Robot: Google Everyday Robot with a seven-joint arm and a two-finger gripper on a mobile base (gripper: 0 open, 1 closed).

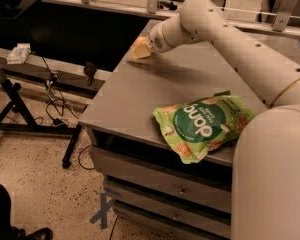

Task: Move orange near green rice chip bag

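Note:
The green rice chip bag lies flat near the front right edge of the grey table, a puffy green pouch with a dark green circle and white lettering. My gripper is at the far left edge of the table, well away from the bag, at the end of the white arm that reaches across from the right. A small orange-coloured patch, probably the orange, shows right at the gripper. Most of it is hidden.
The table tops a drawer cabinet. To the left are a low shelf with a white box, a black stand leg and cables on the speckled floor. The robot's white body fills the lower right.

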